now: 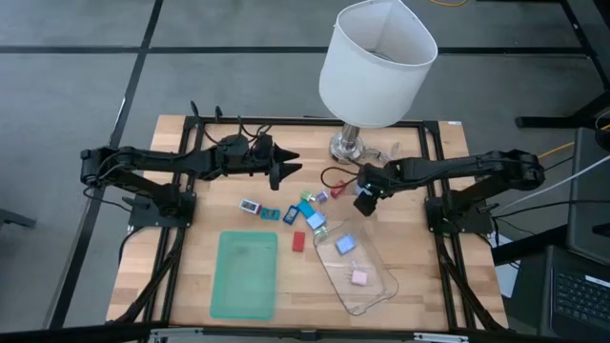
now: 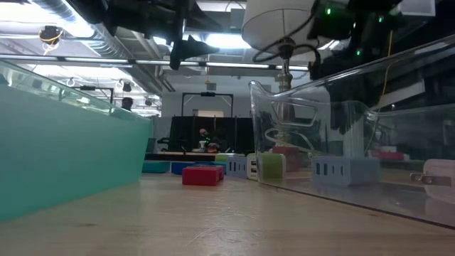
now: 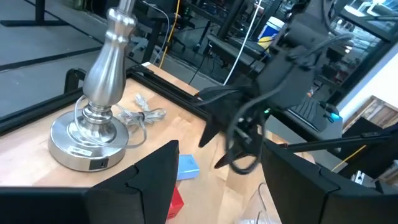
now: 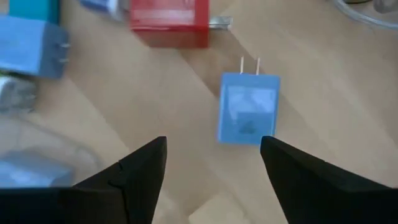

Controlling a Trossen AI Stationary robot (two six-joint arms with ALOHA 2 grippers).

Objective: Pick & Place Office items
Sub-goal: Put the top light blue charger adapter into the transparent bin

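Now right claw (image 4: pixel 211 163) hovers spread above a blue plug (image 4: pixel 247 110) on the worktop (image 4: pixel 348 93), apparently lining up a grasp; left claw (image 1: pixel 292 164) waits released, items (image 1: pixel 286 213) clustered near tub (image 1: pixel 362 272).

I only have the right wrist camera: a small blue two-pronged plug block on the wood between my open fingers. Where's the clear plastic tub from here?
Observer: Seen from above, the clear plastic tub has its nearest corner just beside the right gripper and stretches away from the lamp side of the table.
Operator: Anything in it yet?
Observer: Two items: a light blue piece and a pink piece.
Operator: And where's the other arm?
Observer: The left gripper hangs open at the back of the table, near the silver lamp base, apart from the scattered items.
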